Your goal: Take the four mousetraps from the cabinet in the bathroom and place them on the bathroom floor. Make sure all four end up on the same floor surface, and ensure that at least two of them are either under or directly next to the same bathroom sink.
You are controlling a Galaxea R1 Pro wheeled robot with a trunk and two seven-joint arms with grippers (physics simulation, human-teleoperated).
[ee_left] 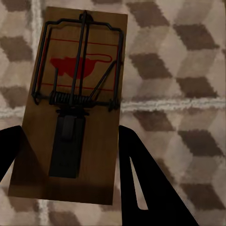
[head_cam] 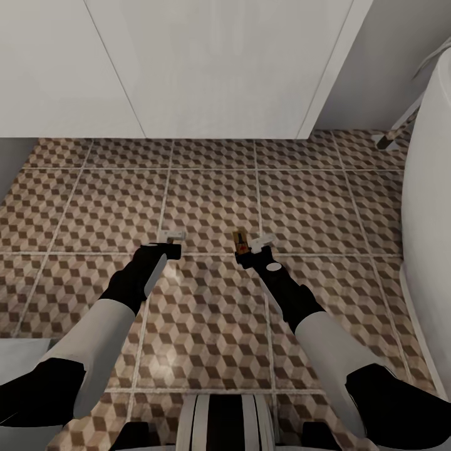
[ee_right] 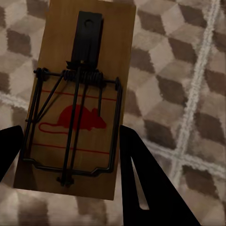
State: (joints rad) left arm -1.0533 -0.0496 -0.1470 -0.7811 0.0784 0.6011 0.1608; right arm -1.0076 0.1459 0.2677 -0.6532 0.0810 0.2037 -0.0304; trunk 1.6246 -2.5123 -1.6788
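While both our arms reach forward over the floor (head_cam: 207,207), each gripper carries a trap. Our left gripper (head_cam: 170,237) has its dark fingers (ee_left: 141,174) closed on the long edges of a trap (ee_left: 77,108), near the end with the flat dark tab; the wire bar and red mouse print lie toward the far end, out past the fingertips. From the head, that trap is too small to make out at the left gripper. Our right gripper (head_cam: 250,243) likewise pinches a second trap (ee_right: 80,99) by its sides, fingers (ee_right: 141,179) against the end with the red print, the tab pointing away. From the head, this trap (head_cam: 239,240) shows as a small brown sliver just beside the gripper. Both traps hang above the cube-patterned tiles, well apart from each other. White panels (head_cam: 207,62) rise ahead of us, and a white curved fixture (head_cam: 429,207) stands at our right.
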